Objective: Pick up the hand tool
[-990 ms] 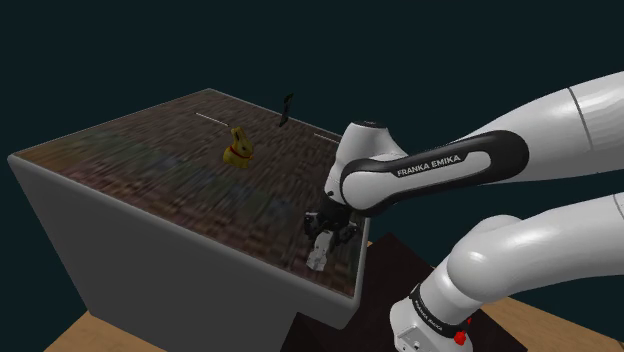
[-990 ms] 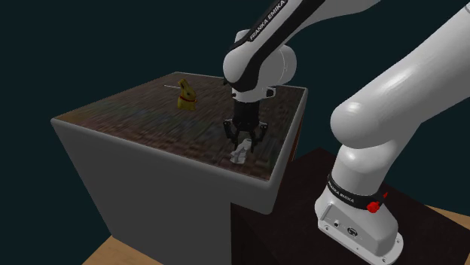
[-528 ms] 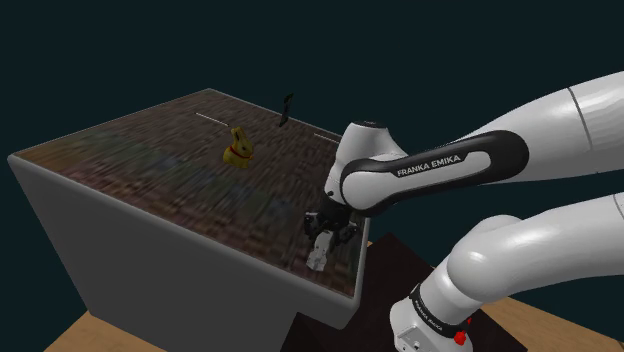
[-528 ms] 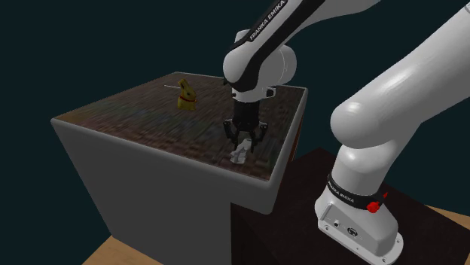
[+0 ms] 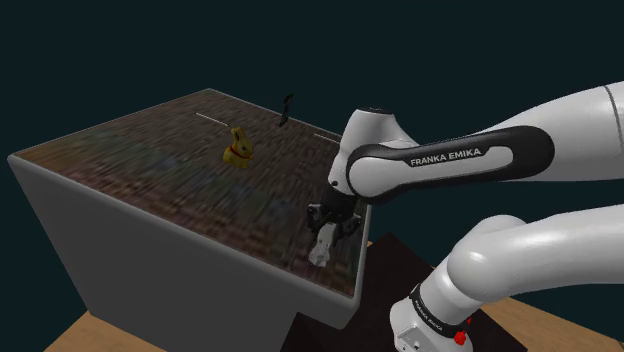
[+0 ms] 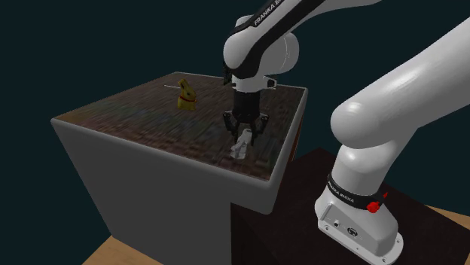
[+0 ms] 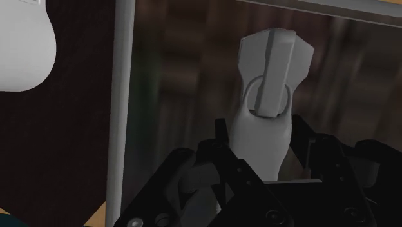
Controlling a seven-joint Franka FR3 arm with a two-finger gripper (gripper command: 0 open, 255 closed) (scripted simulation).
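Observation:
The hand tool (image 7: 267, 84) is pale grey with a wide head and a rounded handle. My black gripper (image 7: 261, 158) is shut on its handle, and the head sticks out beyond the fingers. In the shoulder view the gripper (image 5: 328, 226) points down near the table's near right corner, and the tool (image 5: 320, 250) hangs from it just above the dark tabletop (image 5: 170, 170). The second exterior view shows the same gripper (image 6: 243, 131) and tool (image 6: 239, 146) close to the table's front right edge.
A small yellow rabbit figure (image 5: 237, 147) (image 6: 184, 95) stands mid-table towards the back. A thin pale rod (image 5: 212, 119) lies behind it, and a small black object (image 5: 286, 108) sits at the far edge. The table's edge (image 7: 122, 109) runs close beside the tool.
The arm has risen and the gripper has come up a little with the tool, which now hangs slightly higher over the tabletop. The other objects have not moved.

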